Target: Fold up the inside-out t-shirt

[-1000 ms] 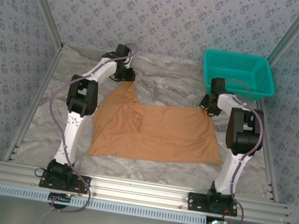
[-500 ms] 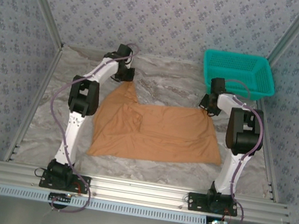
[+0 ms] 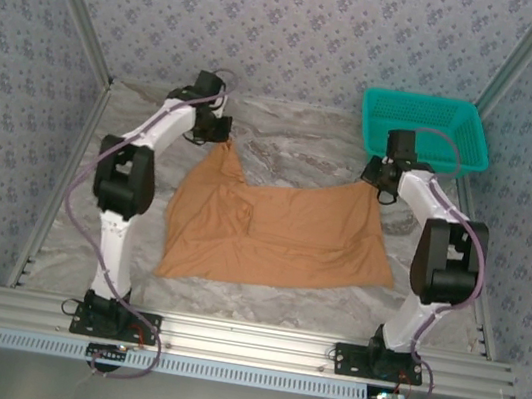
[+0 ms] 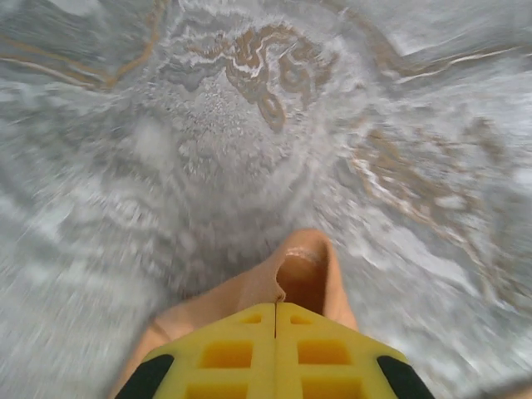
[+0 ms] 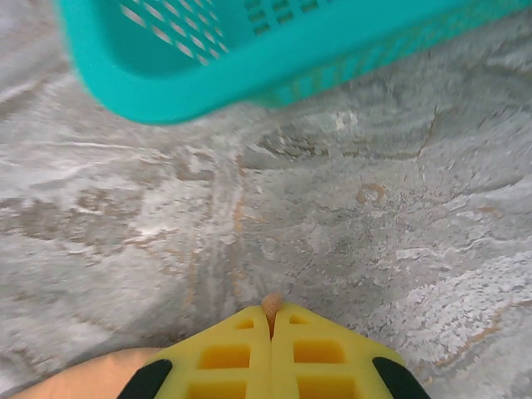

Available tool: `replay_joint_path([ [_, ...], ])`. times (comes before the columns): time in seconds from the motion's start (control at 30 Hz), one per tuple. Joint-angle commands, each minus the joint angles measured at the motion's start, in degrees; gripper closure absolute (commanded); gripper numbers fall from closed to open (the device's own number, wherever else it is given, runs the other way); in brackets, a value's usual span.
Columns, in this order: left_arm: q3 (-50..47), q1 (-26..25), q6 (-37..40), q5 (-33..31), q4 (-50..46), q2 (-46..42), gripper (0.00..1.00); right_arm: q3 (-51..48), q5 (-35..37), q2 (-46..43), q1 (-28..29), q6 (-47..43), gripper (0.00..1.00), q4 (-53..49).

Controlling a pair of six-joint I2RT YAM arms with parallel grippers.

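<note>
The orange-tan t-shirt [image 3: 276,230] lies spread on the marble table, its near edge flat and its two far corners pulled up. My left gripper [image 3: 223,139] is shut on the far left corner; in the left wrist view a fold of the t-shirt [image 4: 303,278] pokes out past the closed yellow fingers [image 4: 224,353]. My right gripper [image 3: 377,187] is shut on the far right corner, and a small nub of t-shirt [image 5: 272,303] shows between its closed yellow fingers [image 5: 324,353]. The white label is hidden.
A teal plastic basket [image 3: 424,130] stands at the back right, close beyond the right gripper, its rim [image 5: 166,100] looming in the right wrist view. Patterned walls enclose the table [image 3: 305,145] on three sides. An aluminium rail runs along the near edge.
Both arms have swung outward at the elbows and moved slightly toward the back, drawing the shirt's far corners with them. The left grip has closed on the cloth; the right stays shut on it.
</note>
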Motion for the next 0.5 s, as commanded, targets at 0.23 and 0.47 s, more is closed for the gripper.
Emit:
replay_joint_path([
  [0.23, -29.37, -0.11, -6.59, 3.10, 10.93, -30.98, 1.00, -5.22, 0.63, -11.22, -0.40, -3.86, 0.98, -8.82],
  [0.47, -43.51, -1.68, -8.94, 2.79, 7.26, -47.33, 1.00, -11.61, 3.32, -14.05, -2.32, -3.56, 0.98, -10.48],
])
